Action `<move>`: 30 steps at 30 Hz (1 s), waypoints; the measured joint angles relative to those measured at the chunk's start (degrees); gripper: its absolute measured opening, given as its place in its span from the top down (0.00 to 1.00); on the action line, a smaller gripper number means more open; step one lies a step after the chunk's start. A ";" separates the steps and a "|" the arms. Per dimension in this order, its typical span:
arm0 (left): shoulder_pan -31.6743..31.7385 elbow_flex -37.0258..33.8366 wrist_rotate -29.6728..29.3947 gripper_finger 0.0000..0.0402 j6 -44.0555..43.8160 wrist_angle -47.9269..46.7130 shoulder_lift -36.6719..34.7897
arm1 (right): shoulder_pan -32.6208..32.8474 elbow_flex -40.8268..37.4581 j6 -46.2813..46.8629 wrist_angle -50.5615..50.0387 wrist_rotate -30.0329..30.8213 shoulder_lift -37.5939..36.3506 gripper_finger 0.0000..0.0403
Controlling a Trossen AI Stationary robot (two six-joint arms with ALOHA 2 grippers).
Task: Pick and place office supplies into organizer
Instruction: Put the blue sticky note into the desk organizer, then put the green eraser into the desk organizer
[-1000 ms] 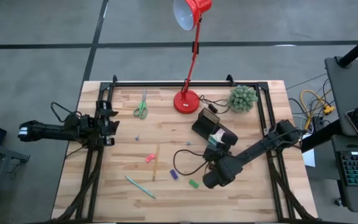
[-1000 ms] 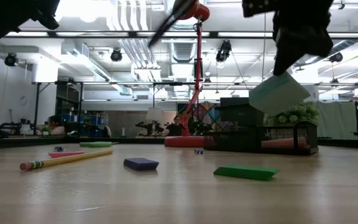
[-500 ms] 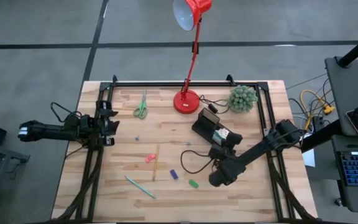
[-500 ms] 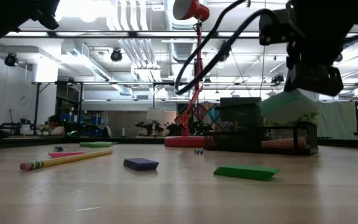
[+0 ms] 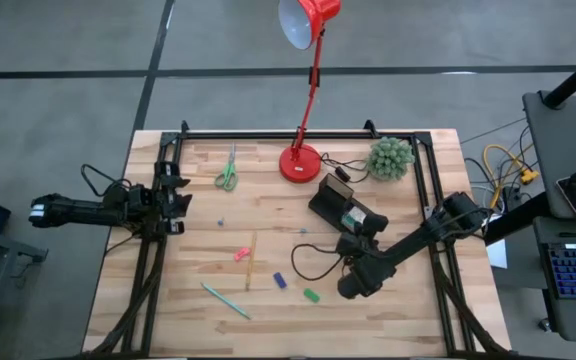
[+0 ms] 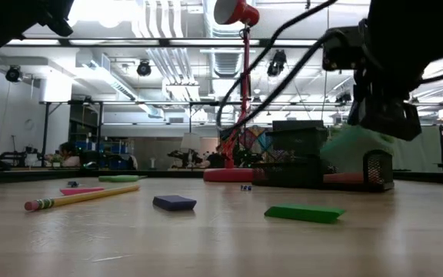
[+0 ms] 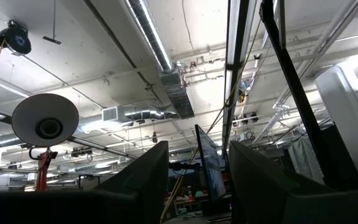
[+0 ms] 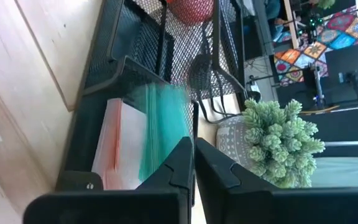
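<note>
teal pad [image 8: 160, 134] in organizer [image 8: 114, 81]

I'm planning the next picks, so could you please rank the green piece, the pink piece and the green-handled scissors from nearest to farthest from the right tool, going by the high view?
Measured from the right tool, over the organizer:
1. Green piece, toward the table's near edge.
2. Pink piece, mid-table, further left.
3. Green-handled scissors, far-left part, beside the lamp base.
</note>
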 joint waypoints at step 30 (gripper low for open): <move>0.02 0.00 0.02 0.61 0.00 0.02 0.00 | -1.84 9.74 0.06 2.29 -7.58 0.04 0.96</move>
